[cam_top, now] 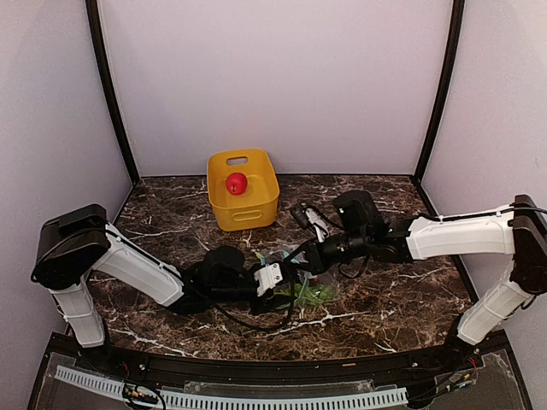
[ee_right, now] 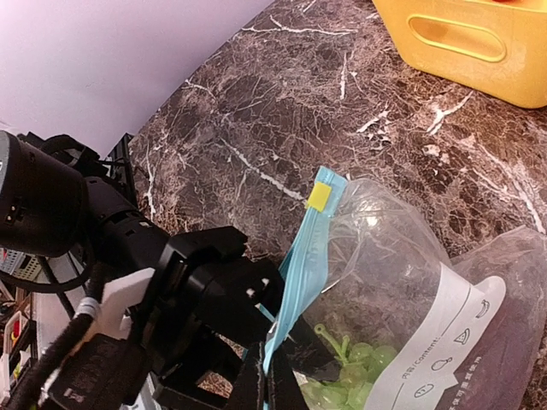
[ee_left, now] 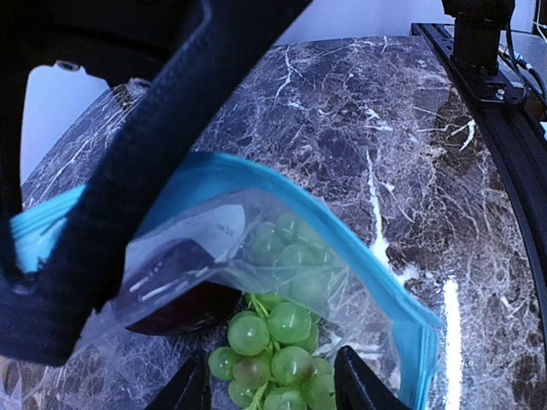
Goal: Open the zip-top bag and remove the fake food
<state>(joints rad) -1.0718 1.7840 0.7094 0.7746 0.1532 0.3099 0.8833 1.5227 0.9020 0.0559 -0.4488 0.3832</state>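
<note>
The zip-top bag lies on the marble between the two arms, with its teal zip strip open. My right gripper is shut on that strip and holds the mouth up. My left gripper is open inside the mouth, with its fingers on either side of the green grapes. The dark purple fruit lies in the bag to the left of the grapes. The red fruit sits in the yellow bin. The grapes and the white label show through the plastic in the right wrist view.
The yellow bin stands at the back centre of the table, and it also shows in the right wrist view. Dark marble tabletop lies around the bag. Black frame posts and the table's raised edge bound the work area.
</note>
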